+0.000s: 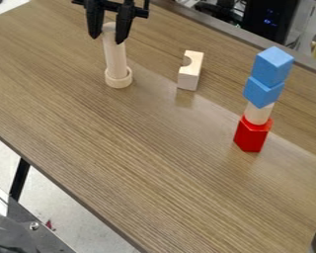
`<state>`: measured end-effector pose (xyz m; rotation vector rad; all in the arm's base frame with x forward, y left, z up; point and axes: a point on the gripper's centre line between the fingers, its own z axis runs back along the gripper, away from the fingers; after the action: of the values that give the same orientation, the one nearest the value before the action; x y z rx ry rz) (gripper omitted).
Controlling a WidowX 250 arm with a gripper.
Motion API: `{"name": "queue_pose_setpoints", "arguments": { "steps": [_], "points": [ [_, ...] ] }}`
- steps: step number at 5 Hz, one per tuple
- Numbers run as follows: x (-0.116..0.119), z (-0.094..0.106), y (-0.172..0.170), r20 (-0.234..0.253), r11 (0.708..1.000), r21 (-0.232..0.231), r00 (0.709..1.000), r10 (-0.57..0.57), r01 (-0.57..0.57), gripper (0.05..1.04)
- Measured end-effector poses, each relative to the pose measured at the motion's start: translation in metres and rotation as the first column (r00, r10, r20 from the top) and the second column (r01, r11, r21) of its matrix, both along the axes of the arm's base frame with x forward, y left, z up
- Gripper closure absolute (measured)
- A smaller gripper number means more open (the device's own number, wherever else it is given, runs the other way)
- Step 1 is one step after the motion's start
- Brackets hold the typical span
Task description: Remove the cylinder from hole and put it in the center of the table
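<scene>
The gripper (108, 39) hangs at the upper left, at the upper end of a long pale wooden cylinder (115, 58), covering part of it. The cylinder stands nearly upright, its lower end inside a low round wooden ring (119, 83) on the brown table (140, 163). From this angle I cannot tell whether the gripper holds the cylinder.
To the right of the cylinder stands a pale wooden block (190, 71) with a curved notch. Farther right is a stack: a red block (252, 135) at the bottom, a short wooden cylinder (258, 113), then two blue blocks (273, 65).
</scene>
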<state>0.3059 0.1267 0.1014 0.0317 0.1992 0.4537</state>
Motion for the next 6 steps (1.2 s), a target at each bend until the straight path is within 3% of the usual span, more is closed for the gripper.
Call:
{"name": "queue_pose_setpoints", "arguments": {
  "steps": [2, 3, 4, 5, 6],
  "points": [
    [0.006, 0.007, -0.004, 0.018, 1.000, -0.018, 1.000, -0.001, 0.001, 0.598],
    [0.020, 0.037, -0.009, 0.054, 1.000, -0.026, 0.999, -0.006, 0.008, 0.598],
    [0.032, 0.071, -0.033, 0.067, 0.997, -0.022, 0.995, -0.071, 0.072, 0.598],
    [0.041, 0.083, -0.067, 0.041, 0.984, -0.002, 0.983, -0.176, 0.177, 0.598],
    [0.048, 0.080, -0.100, 0.020, 0.960, -0.012, 0.960, -0.280, 0.280, 0.598]
  ]
}}
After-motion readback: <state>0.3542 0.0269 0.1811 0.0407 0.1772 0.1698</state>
